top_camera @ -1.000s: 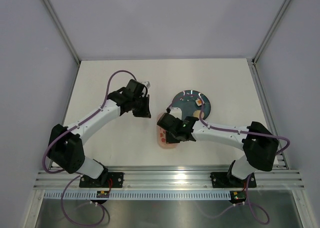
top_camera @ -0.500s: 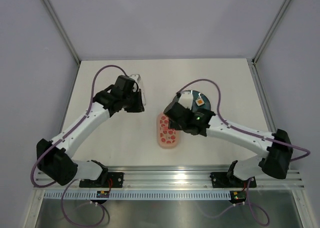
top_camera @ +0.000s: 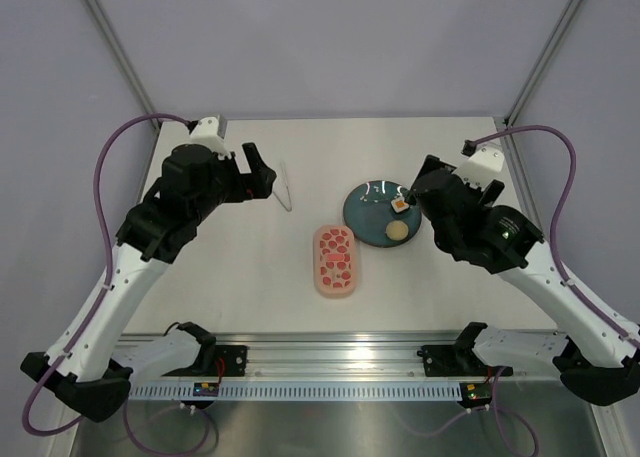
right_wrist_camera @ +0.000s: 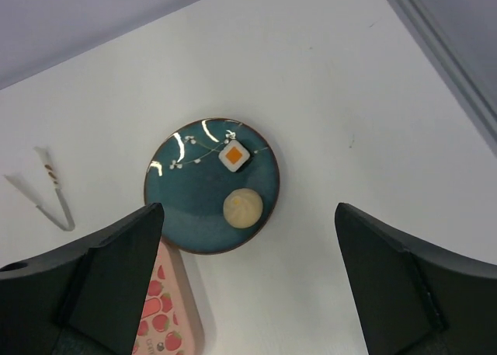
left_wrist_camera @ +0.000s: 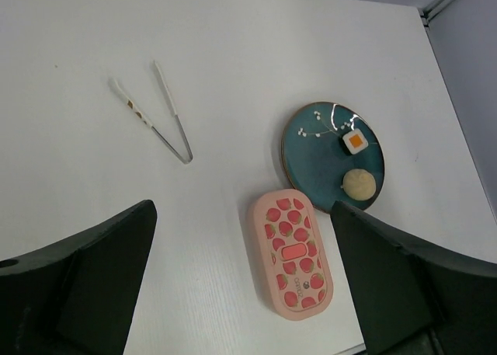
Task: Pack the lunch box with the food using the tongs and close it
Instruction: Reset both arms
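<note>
The pink lunch box (top_camera: 336, 260) lies shut on the table, its strawberry-spotted lid (left_wrist_camera: 291, 254) on top. The thin metal tongs (top_camera: 284, 187) lie loose to its upper left, also visible as tongs (left_wrist_camera: 151, 110) in the left wrist view. Two food pieces sit on the teal plate (top_camera: 365, 212): a white cube with an orange top (right_wrist_camera: 234, 156) and a round beige bun (right_wrist_camera: 241, 208). My left gripper (top_camera: 258, 172) hangs high above the table, open and empty. My right gripper (top_camera: 418, 182) is also raised, open and empty, over the plate's right side.
Metal frame rails (top_camera: 340, 359) run along the near table edge, and grey walls close in the back and sides. The plate (left_wrist_camera: 311, 157) touches or nearly touches the lunch box's far right corner.
Both arms have lifted and pulled back toward their own sides. Both grippers went from shut to open. The right arm has uncovered the lunch box, which lies closed.
</note>
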`<action>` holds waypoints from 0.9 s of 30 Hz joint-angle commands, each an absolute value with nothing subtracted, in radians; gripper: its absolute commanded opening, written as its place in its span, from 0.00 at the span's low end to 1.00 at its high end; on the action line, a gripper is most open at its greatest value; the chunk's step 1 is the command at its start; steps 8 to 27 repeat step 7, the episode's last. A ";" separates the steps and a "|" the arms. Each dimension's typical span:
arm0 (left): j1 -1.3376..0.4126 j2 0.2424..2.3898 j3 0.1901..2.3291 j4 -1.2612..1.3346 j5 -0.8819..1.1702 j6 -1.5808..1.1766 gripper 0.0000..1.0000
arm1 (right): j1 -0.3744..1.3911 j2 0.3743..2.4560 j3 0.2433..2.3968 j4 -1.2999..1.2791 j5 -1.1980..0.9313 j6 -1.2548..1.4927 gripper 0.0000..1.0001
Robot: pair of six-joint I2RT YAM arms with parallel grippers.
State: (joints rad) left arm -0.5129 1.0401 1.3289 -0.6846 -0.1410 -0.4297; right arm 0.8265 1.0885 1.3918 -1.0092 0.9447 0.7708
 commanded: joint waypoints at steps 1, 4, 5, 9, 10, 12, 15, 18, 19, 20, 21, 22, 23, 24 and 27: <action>-0.506 1.051 1.385 -0.611 -0.193 -0.428 0.99 | 0.808 1.069 1.404 -1.080 1.071 0.782 0.99; -0.508 1.077 1.416 -0.617 -0.184 -0.434 0.99 | 0.808 1.075 1.410 -1.129 1.072 0.837 0.99; -0.506 1.087 1.422 -0.618 -0.183 -0.434 0.99 | 0.808 1.080 1.410 -1.140 1.071 0.851 1.00; -0.508 1.095 1.433 -0.621 -0.178 -0.437 0.99 | 0.808 1.089 1.411 -1.166 1.072 0.880 1.00; -0.508 1.095 1.433 -0.621 -0.178 -0.437 0.99 | 0.808 1.089 1.411 -1.166 1.072 0.880 1.00; -0.508 1.095 1.433 -0.621 -0.178 -0.437 0.99 | 0.808 1.089 1.411 -1.166 1.072 0.880 1.00; -0.508 1.095 1.433 -0.621 -0.178 -0.437 0.99 | 0.808 1.089 1.411 -1.166 1.072 0.880 1.00; -0.508 1.095 1.433 -0.621 -0.178 -0.437 0.99 | 0.808 1.089 1.411 -1.166 1.072 0.880 1.00; -0.508 1.095 1.433 -0.621 -0.178 -0.437 0.99 | 0.808 1.089 1.411 -1.166 1.072 0.880 1.00; -0.508 1.095 1.433 -0.621 -0.178 -0.437 0.99 | 0.808 1.089 1.411 -1.166 1.072 0.880 1.00; -0.508 1.095 1.433 -0.621 -0.178 -0.437 0.99 | 0.808 1.089 1.411 -1.166 1.072 0.880 1.00; -0.508 1.095 1.433 -0.621 -0.178 -0.437 0.99 | 0.808 1.089 1.411 -1.166 1.072 0.880 1.00; -0.508 1.095 1.433 -0.621 -0.178 -0.437 0.99 | 0.808 1.089 1.411 -1.166 1.072 0.880 1.00; -0.508 1.095 1.433 -0.621 -0.178 -0.437 0.99 | 0.808 1.089 1.411 -1.166 1.072 0.880 1.00; -0.508 1.095 1.433 -0.621 -0.178 -0.437 0.99 | 0.808 1.089 1.411 -1.166 1.072 0.880 1.00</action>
